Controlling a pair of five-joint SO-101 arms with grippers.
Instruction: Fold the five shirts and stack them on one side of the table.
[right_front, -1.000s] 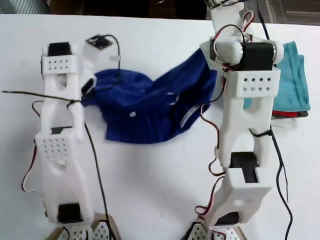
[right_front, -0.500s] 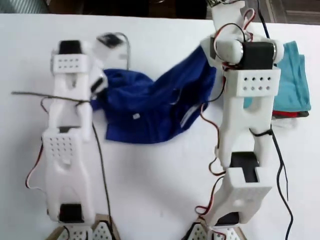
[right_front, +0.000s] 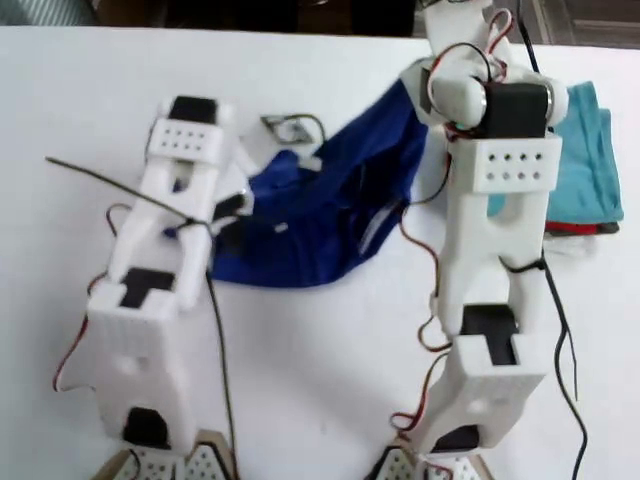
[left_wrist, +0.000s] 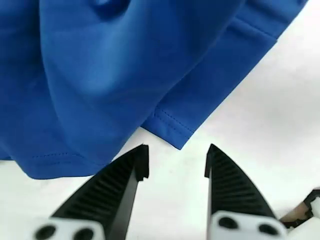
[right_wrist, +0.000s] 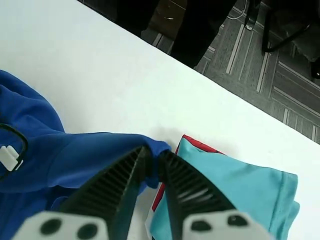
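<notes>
Blue shirt (right_front: 330, 200) lies crumpled on the table (right_front: 300, 370) between the arms. Right gripper (right_wrist: 154, 162) is clamped on its edge, beside the folded teal shirt (right_front: 590, 170). Left gripper (left_wrist: 175, 160), jaws apart, hovers just off the hem.

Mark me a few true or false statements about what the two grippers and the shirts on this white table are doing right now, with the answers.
1. The right gripper is shut on a corner of the blue fabric shirt. True.
2. The left gripper clamps the blue fabric shirt's hem. False: it is open, and the hem lies just ahead of it, ungripped.
3. A folded teal fabric shirt lies on top of a folded red fabric shirt. True.
4. The blue fabric shirt lies neatly folded on that stack. False: it lies rumpled on the white table between the two arms.
</notes>
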